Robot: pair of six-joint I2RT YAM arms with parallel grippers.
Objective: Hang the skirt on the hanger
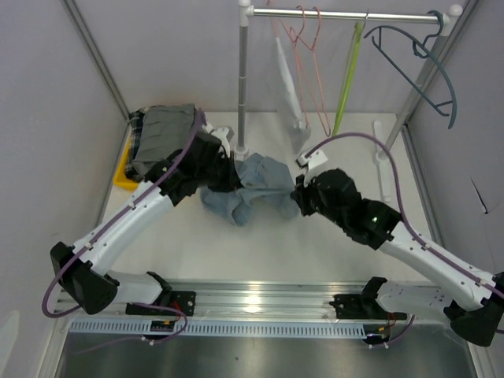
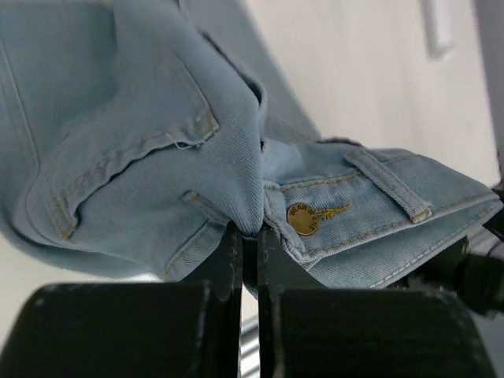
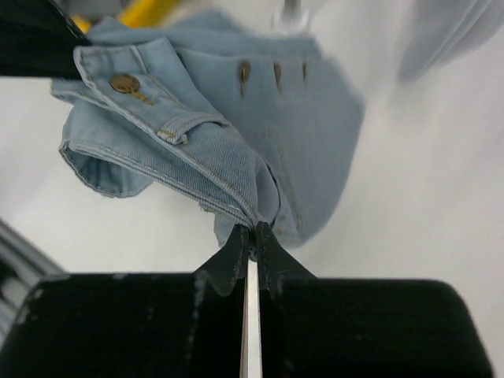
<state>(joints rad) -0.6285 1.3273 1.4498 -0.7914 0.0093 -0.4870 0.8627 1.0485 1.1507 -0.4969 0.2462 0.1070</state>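
The light blue denim skirt [image 1: 250, 189] hangs bunched between my two grippers above the white table. My left gripper [image 1: 228, 177] is shut on its left side; in the left wrist view [image 2: 250, 232] the jaws pinch fabric beside the waistband's brass button [image 2: 303, 218]. My right gripper [image 1: 298, 197] is shut on its right side; in the right wrist view [image 3: 253, 232] the jaws pinch a fold of the skirt [image 3: 260, 134]. Hangers hang on the rail [image 1: 346, 13] at the back: a pink wire hanger [image 1: 307, 55], a green one [image 1: 348, 75] and a dark blue one [image 1: 417, 59].
A pile of dark folded clothes [image 1: 164, 138] lies on a yellow tray [image 1: 124, 175] at the back left. The rack's upright pole [image 1: 243, 79] stands just behind the skirt. A white garment [image 1: 288, 87] hangs from the rail. Grey walls close both sides.
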